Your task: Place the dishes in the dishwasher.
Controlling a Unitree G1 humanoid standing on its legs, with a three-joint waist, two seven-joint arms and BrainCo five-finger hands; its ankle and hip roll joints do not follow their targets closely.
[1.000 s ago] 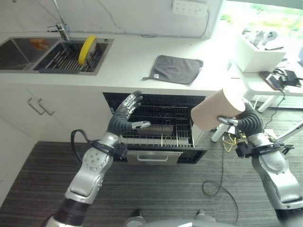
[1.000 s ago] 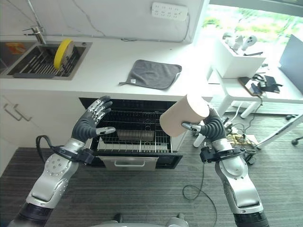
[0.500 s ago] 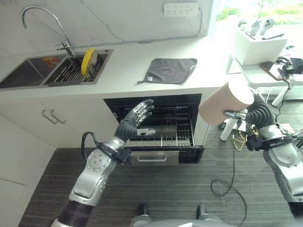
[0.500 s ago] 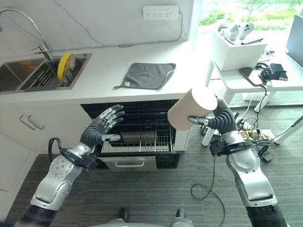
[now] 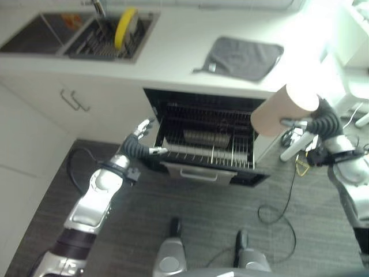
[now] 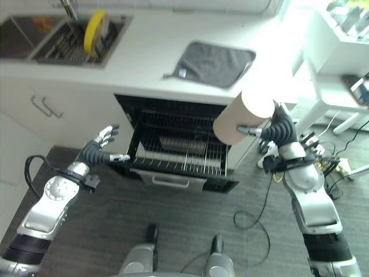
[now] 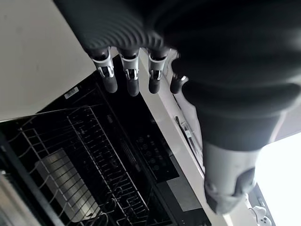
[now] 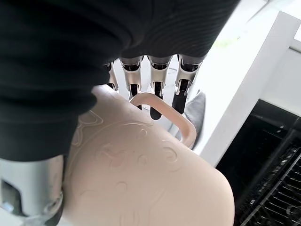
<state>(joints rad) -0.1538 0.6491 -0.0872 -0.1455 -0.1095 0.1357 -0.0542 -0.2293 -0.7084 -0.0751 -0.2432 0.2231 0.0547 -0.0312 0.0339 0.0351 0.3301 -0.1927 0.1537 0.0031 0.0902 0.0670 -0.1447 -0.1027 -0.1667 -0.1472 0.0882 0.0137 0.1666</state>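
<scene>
Mug, pale pink and rigid, likely light but breakable and smooth-sided, sits at right of frame above the open dishwasher, clasped by the right robot hand; the handle is the safest hold. Its fingers threading that handle appear in the right wrist view, while the eye views show the left robot hand spread and empty, and a yellow plate in the sink rack at upper left.

You've got a pale pink mug with faint embossed swirls, yellow plate in the steel-grey sink rack, dark grey cloth on the white bench, black dishwasher, dark streaky grey floor.
</scene>
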